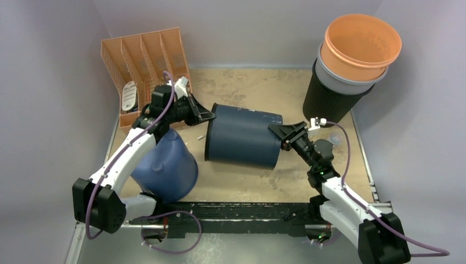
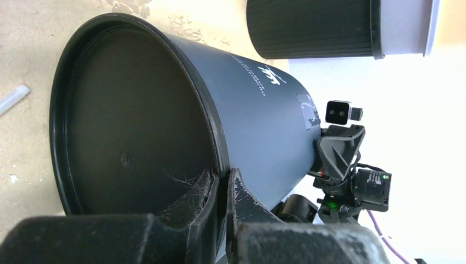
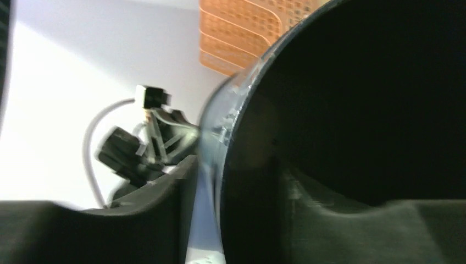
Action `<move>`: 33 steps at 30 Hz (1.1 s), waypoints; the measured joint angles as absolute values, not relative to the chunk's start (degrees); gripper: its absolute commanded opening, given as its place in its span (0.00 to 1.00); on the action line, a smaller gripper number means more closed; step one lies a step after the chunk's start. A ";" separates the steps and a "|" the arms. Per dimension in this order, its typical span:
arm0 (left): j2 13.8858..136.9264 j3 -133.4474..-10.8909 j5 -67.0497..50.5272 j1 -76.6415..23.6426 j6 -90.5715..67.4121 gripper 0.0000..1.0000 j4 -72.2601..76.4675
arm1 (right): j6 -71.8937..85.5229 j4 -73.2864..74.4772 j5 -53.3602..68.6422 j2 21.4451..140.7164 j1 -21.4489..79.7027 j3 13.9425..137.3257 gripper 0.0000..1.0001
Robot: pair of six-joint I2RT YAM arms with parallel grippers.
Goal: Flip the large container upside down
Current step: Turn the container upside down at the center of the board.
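The left gripper (image 1: 206, 114) is pinched tight on the large container (image 1: 244, 137). Its two fingers (image 2: 204, 201) squeeze the thin rim at the closed bottom end, one finger on each side of it.

The right gripper (image 1: 279, 131) is at the other end, at the open mouth. One of its fingers is outside the wall and the other is inside the dark hole. The picture from that wrist is blurry, but a bright strip shows between the outside finger and the wall. So these fingers are apart and not squeezing.

The large container is dark blue. It lies on its side in the middle of the table (image 1: 242, 82), with its bottom to the left and its mouth to the right.

A small white piece (image 1: 200, 136) lies on the table near the bottom rim. Another blue tub (image 1: 167, 165) sits under the left arm. An orange rack (image 1: 145, 58) stands at the back left. A tilted stack of pots (image 1: 351, 60) is at the back right, orange on top, then grey, then black.
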State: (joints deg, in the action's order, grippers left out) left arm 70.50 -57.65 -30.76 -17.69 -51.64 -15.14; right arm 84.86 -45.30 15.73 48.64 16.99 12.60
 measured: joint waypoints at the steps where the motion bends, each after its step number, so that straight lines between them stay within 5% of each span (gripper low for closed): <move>1: 70.50 -58.48 -30.06 -17.78 -51.18 0.00 -16.29 | 84.20 -44.47 16.12 48.49 17.15 12.58 0.79; 7: 71.00 -64.03 -26.24 -18.09 -48.77 0.00 -20.78 | 79.81 -34.52 16.43 44.56 17.52 13.17 1.00; 21: 84.09 -94.04 -12.64 -24.64 -31.81 0.00 -36.29 | 54.89 3.97 4.69 39.42 17.28 41.63 1.00; 33: 99.81 -116.51 0.25 -42.48 -14.02 0.00 -44.29 | 51.13 11.22 2.50 39.59 17.23 42.17 1.00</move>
